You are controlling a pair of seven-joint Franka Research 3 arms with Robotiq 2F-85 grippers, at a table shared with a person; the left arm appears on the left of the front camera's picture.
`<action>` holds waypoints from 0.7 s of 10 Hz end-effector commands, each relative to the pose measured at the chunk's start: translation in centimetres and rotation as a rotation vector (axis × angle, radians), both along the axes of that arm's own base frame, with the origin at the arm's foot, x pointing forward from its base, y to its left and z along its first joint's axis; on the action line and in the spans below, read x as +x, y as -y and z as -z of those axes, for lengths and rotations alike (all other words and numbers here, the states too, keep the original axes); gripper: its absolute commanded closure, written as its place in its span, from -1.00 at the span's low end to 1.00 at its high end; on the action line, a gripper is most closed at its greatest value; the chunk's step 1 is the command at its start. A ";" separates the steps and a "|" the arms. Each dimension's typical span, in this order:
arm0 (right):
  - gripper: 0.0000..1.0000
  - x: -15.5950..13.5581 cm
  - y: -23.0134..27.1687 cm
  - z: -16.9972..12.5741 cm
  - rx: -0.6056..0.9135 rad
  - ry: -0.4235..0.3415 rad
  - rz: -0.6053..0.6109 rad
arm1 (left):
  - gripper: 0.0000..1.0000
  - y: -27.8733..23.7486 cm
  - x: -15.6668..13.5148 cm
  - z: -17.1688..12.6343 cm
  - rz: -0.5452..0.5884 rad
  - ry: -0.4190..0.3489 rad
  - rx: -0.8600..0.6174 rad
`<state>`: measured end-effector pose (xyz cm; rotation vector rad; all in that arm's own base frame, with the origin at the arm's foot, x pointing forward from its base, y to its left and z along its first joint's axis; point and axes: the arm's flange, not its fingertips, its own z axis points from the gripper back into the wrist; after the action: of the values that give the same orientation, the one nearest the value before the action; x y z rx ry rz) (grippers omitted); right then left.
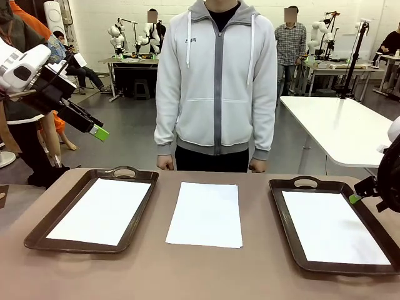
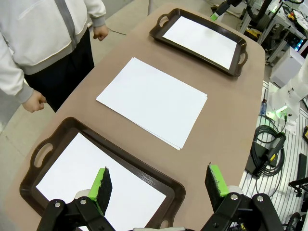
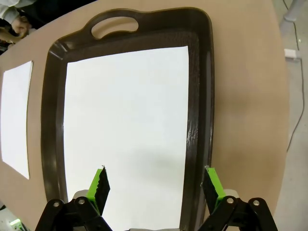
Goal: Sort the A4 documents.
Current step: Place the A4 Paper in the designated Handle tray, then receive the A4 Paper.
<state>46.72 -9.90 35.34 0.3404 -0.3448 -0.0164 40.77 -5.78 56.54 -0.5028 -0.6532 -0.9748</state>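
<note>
Brown tabletop [image 1: 256, 253] carries a stack of thin white A4 paper sheets [image 1: 206, 214] at its middle, between two dark brown handled trays [image 1: 286, 228], each holding one sheet [image 1: 100, 209]. Left fingers [image 2: 102, 185] and right fingers [image 3: 100, 185] stand spread, empty. Paper looks light, floppy and slippery, so it is best pinched at a corner.

- L arm [image 1: 28, 72]: comes in from the left, held up high, wrist tilted so the fingers point down + inward.
- L gripper [image 2: 159, 179]: jaws wide apart, nothing btw the green pads [image 2: 102, 185], not touching anything.
- R arm [image 1: 390, 178]: barely in at the right edge, sitting low.
- R gripper [image 3: 155, 180]: jaws spread wide too, empty, aimed down at a tilt, hovering w/o contact.
</note>
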 end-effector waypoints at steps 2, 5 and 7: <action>-1.00 0.0 0.0 0.0 -0.003 0.002 -0.006 | -1.00 -0.1 -0.1 0.1 0.016 0.012 -0.002; -1.00 0.0 0.0 0.0 -0.003 0.002 -0.006 | -1.00 -0.1 -0.1 0.1 0.016 0.012 -0.002; -1.00 0.0 0.0 0.0 -0.003 0.002 -0.006 | -1.00 -0.1 -0.1 0.1 0.016 0.012 -0.002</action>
<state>46.72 -9.89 35.34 0.3404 -0.3448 -0.0163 40.77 -5.78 56.54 -0.5028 -0.6532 -0.9748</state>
